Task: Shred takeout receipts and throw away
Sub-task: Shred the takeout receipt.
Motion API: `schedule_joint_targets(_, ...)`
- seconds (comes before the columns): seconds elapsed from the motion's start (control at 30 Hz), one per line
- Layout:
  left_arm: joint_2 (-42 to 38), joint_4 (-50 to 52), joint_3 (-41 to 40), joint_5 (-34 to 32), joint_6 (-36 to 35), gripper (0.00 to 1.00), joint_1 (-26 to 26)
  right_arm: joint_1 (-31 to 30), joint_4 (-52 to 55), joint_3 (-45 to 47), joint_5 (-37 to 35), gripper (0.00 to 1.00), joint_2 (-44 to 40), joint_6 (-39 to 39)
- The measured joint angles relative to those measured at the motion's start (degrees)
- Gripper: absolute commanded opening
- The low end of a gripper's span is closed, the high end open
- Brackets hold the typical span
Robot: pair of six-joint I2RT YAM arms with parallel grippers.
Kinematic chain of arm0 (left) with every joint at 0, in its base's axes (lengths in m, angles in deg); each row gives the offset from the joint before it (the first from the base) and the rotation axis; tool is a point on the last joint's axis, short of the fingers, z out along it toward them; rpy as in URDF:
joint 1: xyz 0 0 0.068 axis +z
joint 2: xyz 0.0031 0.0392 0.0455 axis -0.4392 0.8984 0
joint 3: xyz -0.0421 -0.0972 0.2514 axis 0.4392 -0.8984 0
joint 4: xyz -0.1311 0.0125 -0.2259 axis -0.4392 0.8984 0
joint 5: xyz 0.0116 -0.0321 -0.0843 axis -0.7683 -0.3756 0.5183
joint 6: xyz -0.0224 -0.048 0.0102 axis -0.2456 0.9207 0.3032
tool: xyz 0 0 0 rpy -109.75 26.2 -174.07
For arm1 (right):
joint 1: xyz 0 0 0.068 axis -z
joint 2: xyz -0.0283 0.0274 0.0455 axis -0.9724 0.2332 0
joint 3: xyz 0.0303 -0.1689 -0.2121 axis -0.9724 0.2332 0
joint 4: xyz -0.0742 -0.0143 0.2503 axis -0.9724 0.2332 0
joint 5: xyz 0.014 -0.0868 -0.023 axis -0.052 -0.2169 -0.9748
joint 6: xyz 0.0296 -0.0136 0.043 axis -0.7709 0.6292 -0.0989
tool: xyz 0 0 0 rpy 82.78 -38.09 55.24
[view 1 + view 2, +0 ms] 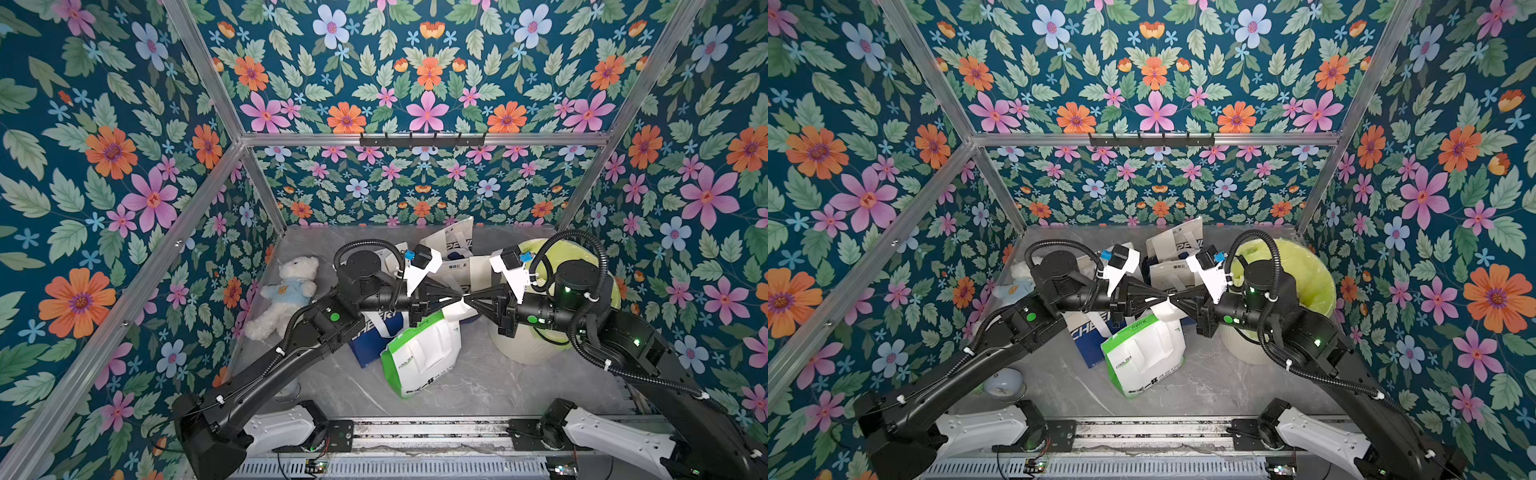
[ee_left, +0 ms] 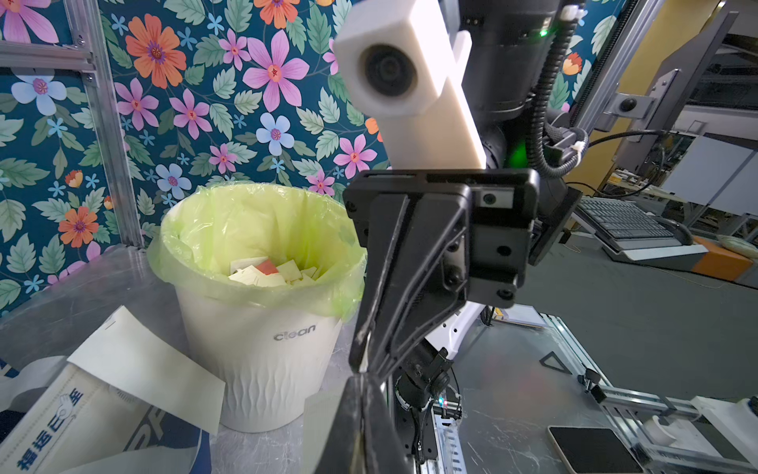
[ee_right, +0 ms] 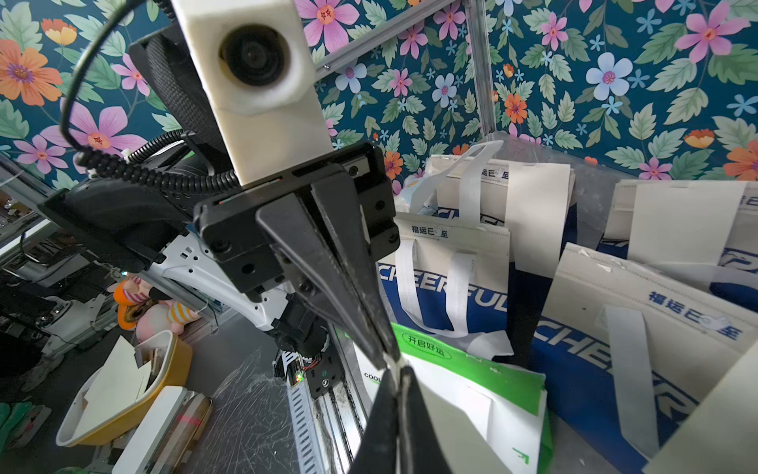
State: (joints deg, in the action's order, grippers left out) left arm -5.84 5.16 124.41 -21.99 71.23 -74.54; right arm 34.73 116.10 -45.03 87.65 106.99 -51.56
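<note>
Takeout receipt (image 1: 459, 311): one pinched between left tool (image 1: 459, 300), right tool (image 1: 468, 299); one bin (image 1: 519, 348).

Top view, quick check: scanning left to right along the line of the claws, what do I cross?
Teddy bear → left claw → right claw, the two tips meeting on one receipt → lined trash bin.

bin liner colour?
Translucent yellow-green liner, fitted over a white bin. It shows best in the left wrist view.
</note>
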Motion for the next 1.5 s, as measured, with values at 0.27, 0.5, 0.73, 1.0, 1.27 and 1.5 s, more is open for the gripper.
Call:
schedule_joint_targets(0.27,0.0,0.0,-0.3,0.1,0.1,0.00,0.0,0.0,-0.2,0.0,-0.1,0.18,0.4,-0.5)
schedule_joint_targets(0.5,-0.3,0.4,-0.4,-0.2,0.2,0.00,0.1,0.1,-0.2,-0.6,-0.1,0.13,1.6,-0.5)
schedule_joint_targets(0.73,-0.4,0.8,-0.5,-1.1,0.4,0.00,0.1,0.1,-0.3,-0.9,0.6,0.00,2.4,-0.5)
schedule_joint_targets(1.0,-1.7,-0.6,-2.6,-2.9,1.0,0.00,0.1,0.1,0.8,-1.6,0.0,0.00,3.8,-1.7)
schedule_joint_targets(1.27,-6.4,-5.4,-5.3,-3.1,0.9,0.00,-0.1,0.1,2.7,-1.9,-8.2,0.00,5.4,-2.9)
schedule_joint_targets(1.5,-9.7,-5.7,-7.0,-3.9,0.9,0.00,0.0,0.9,3.3,-2.0,-16.7,0.00,6.2,-3.5)
